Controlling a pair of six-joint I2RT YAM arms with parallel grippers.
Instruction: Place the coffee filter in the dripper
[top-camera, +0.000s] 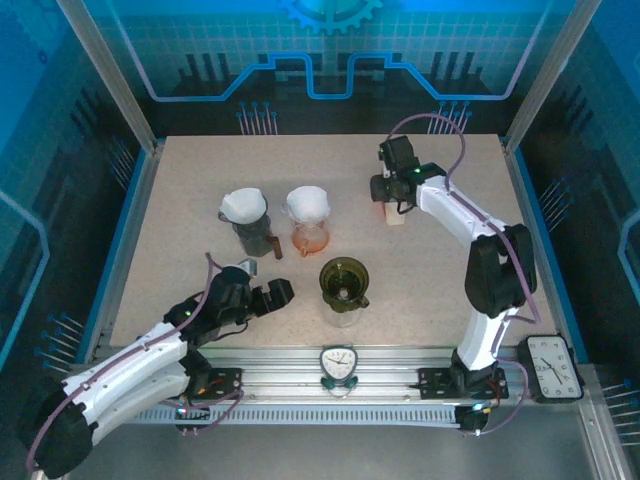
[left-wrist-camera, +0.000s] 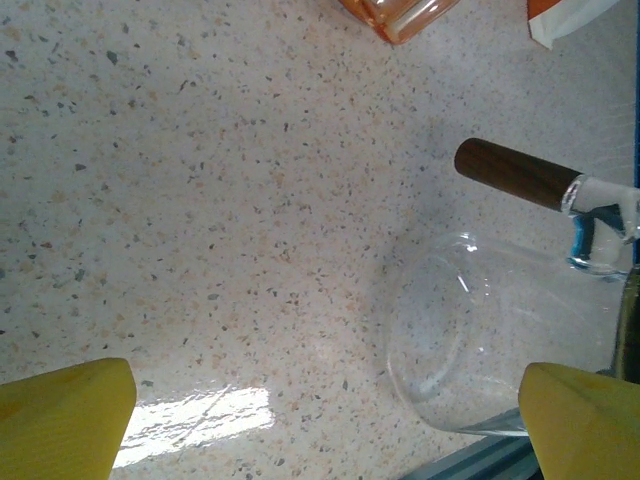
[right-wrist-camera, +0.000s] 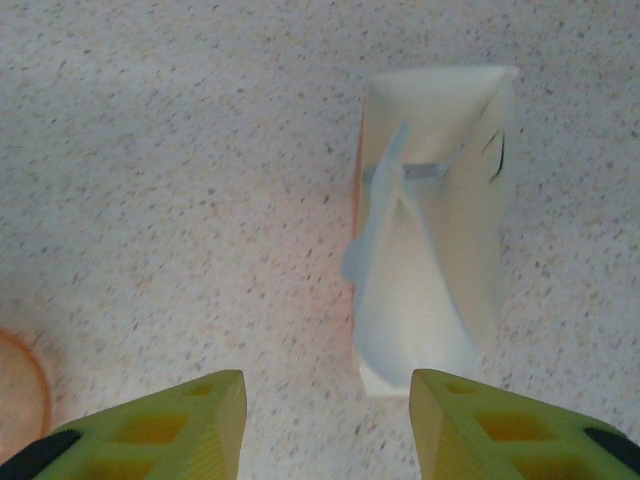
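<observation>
Beneath the right wrist, wide jaws face a coffee filter (right-wrist-camera: 402, 285) sticking from its box (right-wrist-camera: 465, 115), blurred overhead.

L fingers (left-wrist-camera: 60, 410) apart, R fingers (right-wrist-camera: 150, 425) apart; R arm (top-camera: 455, 210) outstretched.

Speckled table (top-camera: 180, 270) — three drippers (top-camera: 345, 283), filter box (top-camera: 395, 216)

Blue-tinted overhead view, bright table (top-camera: 200, 200), glare patch in left wrist view, soft yellow pincer fingers (right-wrist-camera: 180, 425)
</observation>
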